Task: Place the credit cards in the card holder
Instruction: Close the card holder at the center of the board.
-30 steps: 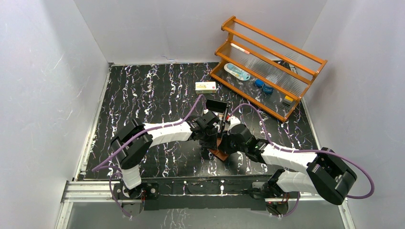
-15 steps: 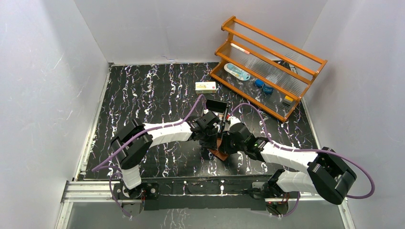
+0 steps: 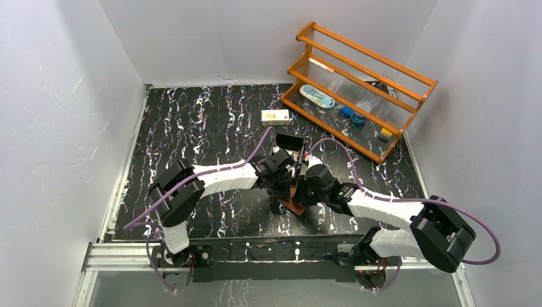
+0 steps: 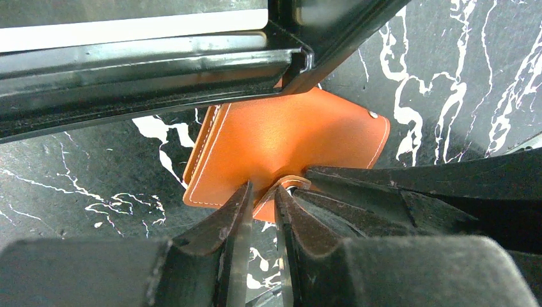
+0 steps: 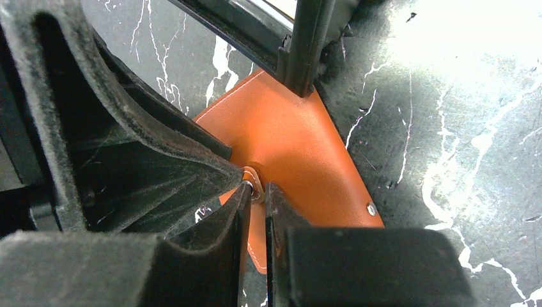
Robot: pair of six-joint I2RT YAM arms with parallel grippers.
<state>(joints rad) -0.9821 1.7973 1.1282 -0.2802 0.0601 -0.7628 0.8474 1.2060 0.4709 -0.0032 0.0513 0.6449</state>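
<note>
Orange-brown leather-look material is filling both wrist views, because I am working right at the card holder (image 4: 287,137), which is lying closed and flat on the desk (image 3: 211,128) in front of the two arm bases. My left claw (image 4: 262,203) is narrowed to a slit, with a sliver of the snap tab (image 5: 257,246) showing between its fingers. My right claw (image 5: 257,195) is coming in from the other side and pinching the same tab just below its metal snap, so the two claws are meeting nose to nose.

I am judging the holder to be light and soft. The tab is bending up from the body rather than lifting it, so a pull there is likely to drag the wallet across the desk unless something is pinning it down. The stitched edge looks like the firmer place to hold while the tab is being peeled.

Just past the holder, a corner of the black tray (image 4: 160,61) is overlapping its far edge. A pale strip (image 4: 128,31) is showing inside the tray. It may be one of the credit cards, but I cannot tell, and no card is plainly visible. Farther back a white-and-yellow carton (image 3: 275,116) is sitting, and the wooden rack (image 3: 364,83) is standing at the far right corner.
</note>
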